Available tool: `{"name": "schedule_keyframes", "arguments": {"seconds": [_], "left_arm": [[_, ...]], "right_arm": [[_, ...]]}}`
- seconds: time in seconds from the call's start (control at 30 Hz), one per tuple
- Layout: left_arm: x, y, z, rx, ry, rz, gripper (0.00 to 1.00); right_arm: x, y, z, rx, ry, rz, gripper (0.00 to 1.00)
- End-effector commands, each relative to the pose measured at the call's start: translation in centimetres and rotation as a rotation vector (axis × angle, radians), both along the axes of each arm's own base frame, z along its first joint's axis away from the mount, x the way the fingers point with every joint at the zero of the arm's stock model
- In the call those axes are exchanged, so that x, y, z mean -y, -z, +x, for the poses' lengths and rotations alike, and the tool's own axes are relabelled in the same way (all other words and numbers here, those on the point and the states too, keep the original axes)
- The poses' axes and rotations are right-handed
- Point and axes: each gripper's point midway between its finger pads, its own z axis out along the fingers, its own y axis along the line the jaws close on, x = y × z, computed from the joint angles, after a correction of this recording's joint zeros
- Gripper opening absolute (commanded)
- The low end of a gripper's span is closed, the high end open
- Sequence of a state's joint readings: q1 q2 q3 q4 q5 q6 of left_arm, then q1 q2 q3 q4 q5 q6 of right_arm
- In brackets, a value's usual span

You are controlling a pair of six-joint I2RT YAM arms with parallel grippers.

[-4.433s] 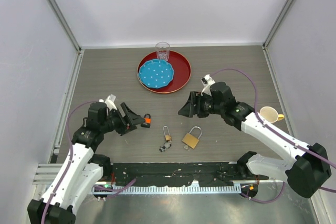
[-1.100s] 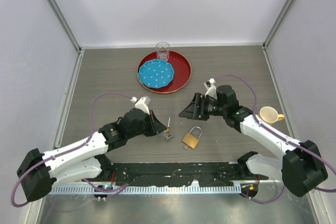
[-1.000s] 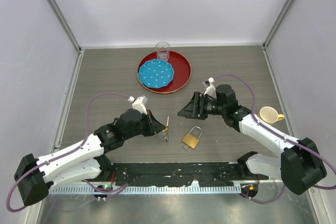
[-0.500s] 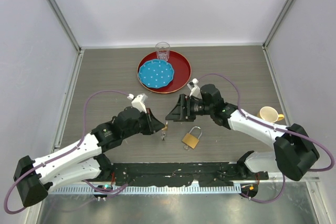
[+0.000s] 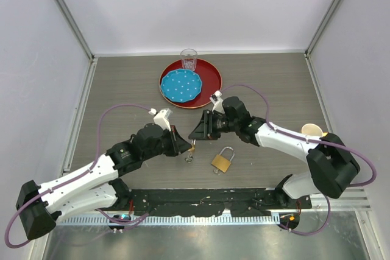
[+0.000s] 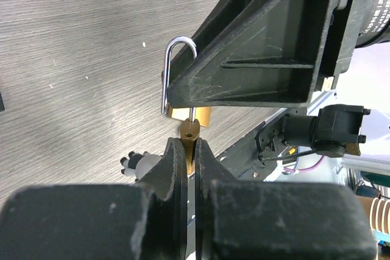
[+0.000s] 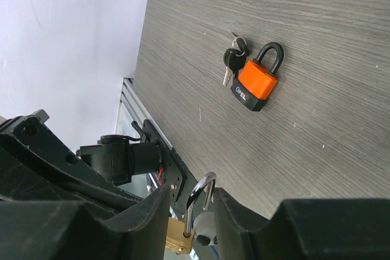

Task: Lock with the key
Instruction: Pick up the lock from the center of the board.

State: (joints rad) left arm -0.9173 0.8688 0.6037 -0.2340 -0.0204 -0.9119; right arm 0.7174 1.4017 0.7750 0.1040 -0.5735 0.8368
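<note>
Left tool [image 6: 189,145] pinched shut on the small padlock's body; right tool [image 7: 192,202] straddled the small padlock [image 7: 178,238], grip indeterminable.

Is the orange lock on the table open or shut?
Shut. In the right wrist view, both ends of the black loop on the orange padlock sit inside its body. Keys lie beside it.

Table [image 5: 122,89]: tray [image 5: 210,77] at far centre, bearing plate [image 5: 180,85], glass [image 5: 189,59] behind plate. Padlock [image 5: 222,162] lay near centre front. Cup [image 5: 311,130] stood far right.
</note>
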Motion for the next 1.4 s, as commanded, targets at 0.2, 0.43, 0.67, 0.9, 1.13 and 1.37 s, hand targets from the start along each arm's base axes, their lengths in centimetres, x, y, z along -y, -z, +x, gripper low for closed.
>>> {"name": "schedule_keyframes", "arguments": {"seconds": [0.2,0.43,0.67,0.9,1.13,1.37], "left_arm": [[0.7,-3.0,0.3,0.061,0.017,-0.058,0.0],[-0.3,-3.3,0.4,0.08,-0.011,-0.04,0.0],[-0.9,-6.0,0.2,0.157,-0.017,-0.11,0.75],[-1.5,-8.6,-0.3,0.24,-0.014,-0.214,0.84],[-0.2,-9.0,-0.3,0.251,0.043,-0.211,0.82],[2.3,-7.9,0.8,0.23,0.099,-0.162,0.64]], "right_arm": [[-1.8,-1.9,0.9,0.04,-0.012,0.065,0.09],[-1.2,-4.1,0.8,0.102,0.023,0.12,0.02],[-0.3,-7.3,0.6,0.182,0.066,0.198,0.02],[0.2,-9.7,0.3,0.236,0.08,0.252,0.02],[0.2,-10.6,0.7,0.226,0.106,0.249,0.02],[0.7,-11.2,1.2,0.212,0.163,0.257,0.02]]}}
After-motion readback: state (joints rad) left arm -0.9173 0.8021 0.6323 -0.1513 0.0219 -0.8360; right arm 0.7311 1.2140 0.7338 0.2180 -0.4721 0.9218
